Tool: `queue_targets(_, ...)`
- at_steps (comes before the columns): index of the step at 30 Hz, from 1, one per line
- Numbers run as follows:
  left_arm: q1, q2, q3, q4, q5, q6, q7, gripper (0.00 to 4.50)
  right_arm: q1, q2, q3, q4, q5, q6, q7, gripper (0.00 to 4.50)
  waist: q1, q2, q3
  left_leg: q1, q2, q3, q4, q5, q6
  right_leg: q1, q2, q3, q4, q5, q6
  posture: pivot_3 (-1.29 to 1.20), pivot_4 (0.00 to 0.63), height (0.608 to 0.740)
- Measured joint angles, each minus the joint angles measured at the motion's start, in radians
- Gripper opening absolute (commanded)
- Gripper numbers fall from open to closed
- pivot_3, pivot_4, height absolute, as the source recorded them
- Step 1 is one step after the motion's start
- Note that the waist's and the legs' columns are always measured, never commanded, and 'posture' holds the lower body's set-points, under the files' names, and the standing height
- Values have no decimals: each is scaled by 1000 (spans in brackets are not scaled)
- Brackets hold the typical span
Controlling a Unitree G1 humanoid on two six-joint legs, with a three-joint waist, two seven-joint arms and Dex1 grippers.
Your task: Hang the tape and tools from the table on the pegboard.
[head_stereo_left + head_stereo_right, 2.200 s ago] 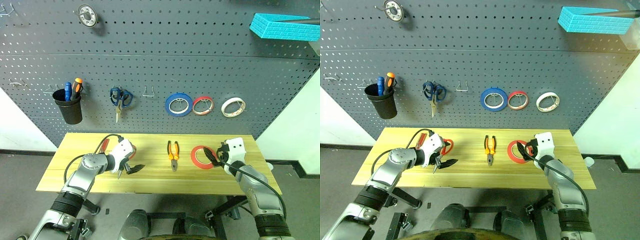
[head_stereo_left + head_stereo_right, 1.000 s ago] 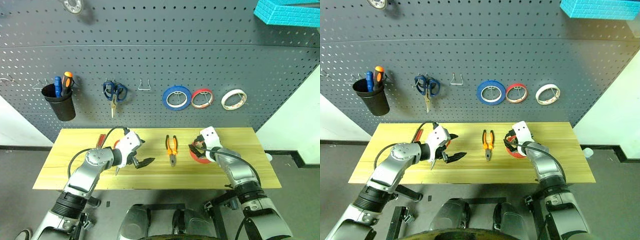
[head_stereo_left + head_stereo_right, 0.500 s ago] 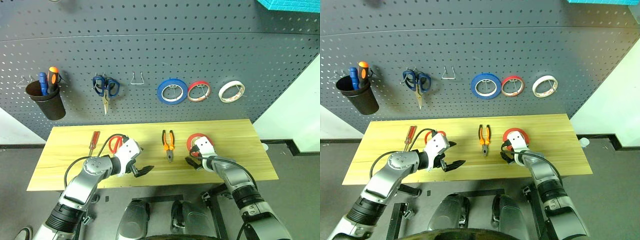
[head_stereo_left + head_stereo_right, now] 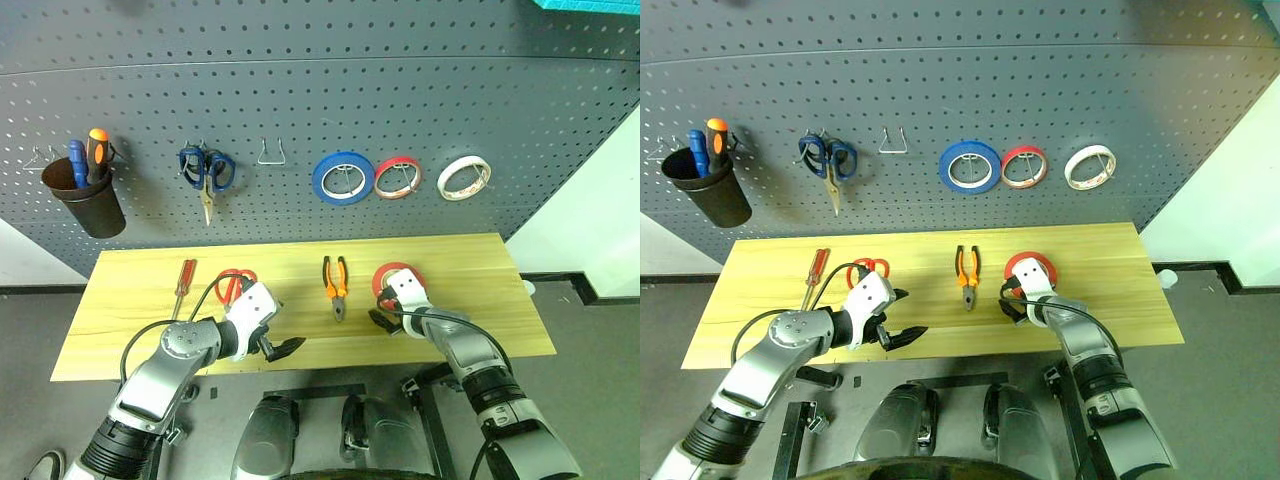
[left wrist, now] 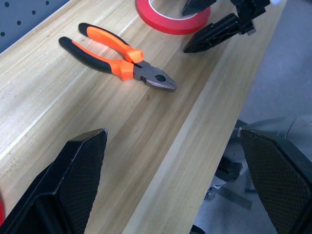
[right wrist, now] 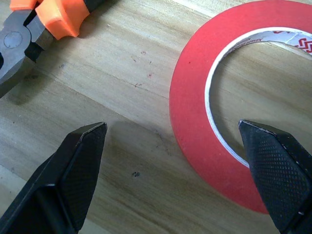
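Note:
The red tape lies flat on the table, right of centre. My right gripper is open just above its near-left rim, with the ring's band between the fingers. The orange-and-black pliers lie at mid-table, the red-handled scissors and the slim red-handled screwdriver further left. My left gripper hangs open and empty over the front edge, near the scissors and aimed toward the pliers. The pegboard rises behind the table.
On the pegboard hang a black cup holding blue and orange screwdrivers, blue scissors, a bare metal hook, a blue roll, a red roll and a white roll. The floor drops away past the front edge.
The view has tilted downward. My right gripper has come round from the tape's right side to its near-left rim and sunk toward it. My left gripper has drawn back to the front edge.

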Motion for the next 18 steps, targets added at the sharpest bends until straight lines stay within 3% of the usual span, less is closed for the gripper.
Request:
queue_targets(14,60,24,12,-93,-36,52,35,4500,-67,18,-1,103,-10,-63,23,4487,-1,-2,16,1,0,0,-1,0,0,1,0,0,-1,0,0,401,240,677)
queue_targets(18,64,28,12,-94,-38,55,45,4500,-71,19,-4,118,-11,-78,28,3583,-1,-1,16,1,1,0,-2,0,0,1,0,0,-2,0,0,404,238,677)
